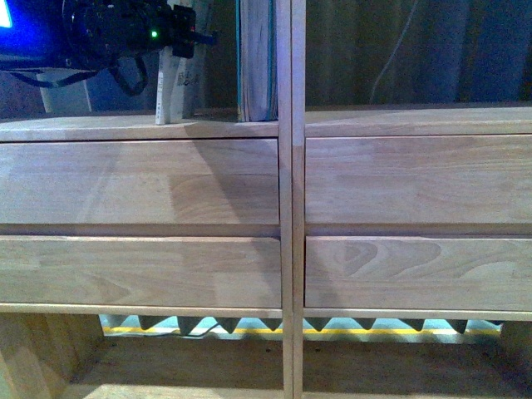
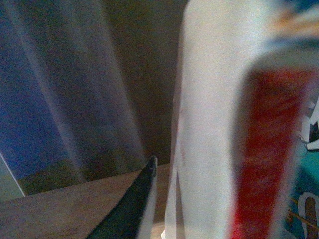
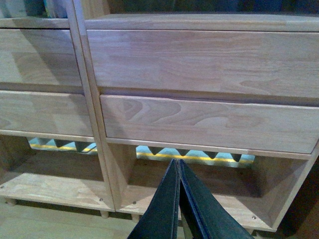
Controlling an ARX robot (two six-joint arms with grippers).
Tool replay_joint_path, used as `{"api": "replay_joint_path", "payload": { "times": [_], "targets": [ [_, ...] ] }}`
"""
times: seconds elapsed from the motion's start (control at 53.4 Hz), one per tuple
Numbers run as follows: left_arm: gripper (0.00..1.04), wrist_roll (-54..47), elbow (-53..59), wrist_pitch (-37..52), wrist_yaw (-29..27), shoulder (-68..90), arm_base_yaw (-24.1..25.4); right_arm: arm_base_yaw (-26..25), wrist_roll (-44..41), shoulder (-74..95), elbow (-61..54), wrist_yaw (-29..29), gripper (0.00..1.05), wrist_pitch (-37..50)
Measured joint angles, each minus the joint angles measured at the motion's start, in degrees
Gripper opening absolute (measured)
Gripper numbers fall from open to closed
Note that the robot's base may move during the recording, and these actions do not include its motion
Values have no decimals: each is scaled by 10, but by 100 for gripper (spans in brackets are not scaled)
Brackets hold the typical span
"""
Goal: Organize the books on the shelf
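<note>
The light-wood shelf (image 1: 285, 208) fills the front view with its centre upright and four drawer fronts; it also shows in the right wrist view (image 3: 199, 59). The thin white book (image 1: 166, 91) stands on the upper left board. The thick teal book (image 1: 258, 58) stands upright against the centre upright. My left gripper (image 1: 179, 41) is open at the white book's top. In the left wrist view one dark finger (image 2: 134, 209) sits just beside the white book (image 2: 214, 124) with red lettering; the other finger is hidden. My right gripper (image 3: 178, 162) is shut and empty, low in front of the shelf's lower right compartment.
Open lower compartments (image 1: 191, 357) lie under the drawers, with a yellow and teal strip (image 1: 332, 330) showing behind them. My blue-lit left arm is at the far upper left. A grey curtain (image 1: 416, 50) hangs behind the upper right compartment. The shelf's short legs stand on a pale floor (image 3: 40, 224).
</note>
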State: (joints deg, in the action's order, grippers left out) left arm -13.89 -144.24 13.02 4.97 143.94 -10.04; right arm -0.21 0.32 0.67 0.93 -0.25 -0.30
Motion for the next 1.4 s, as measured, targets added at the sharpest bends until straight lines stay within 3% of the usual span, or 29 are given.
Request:
{"api": "replay_joint_path", "payload": {
  "times": [0.412, 1.086, 1.255, 1.404],
  "targets": [
    [99, 14, 199, 103, 30, -108, -4, 0, 0, -3, 0, 1, 3, 1],
    [98, 91, 642, 177, 63, -446, 19, 0, 0, -3, 0, 1, 3, 1],
    [98, 158, 763, 99, 49, -632, 68, 0, 0, -3, 0, 1, 3, 1],
    [98, 197, 847, 73, 70, -752, 128, 0, 0, -3, 0, 1, 3, 1]
  ]
}}
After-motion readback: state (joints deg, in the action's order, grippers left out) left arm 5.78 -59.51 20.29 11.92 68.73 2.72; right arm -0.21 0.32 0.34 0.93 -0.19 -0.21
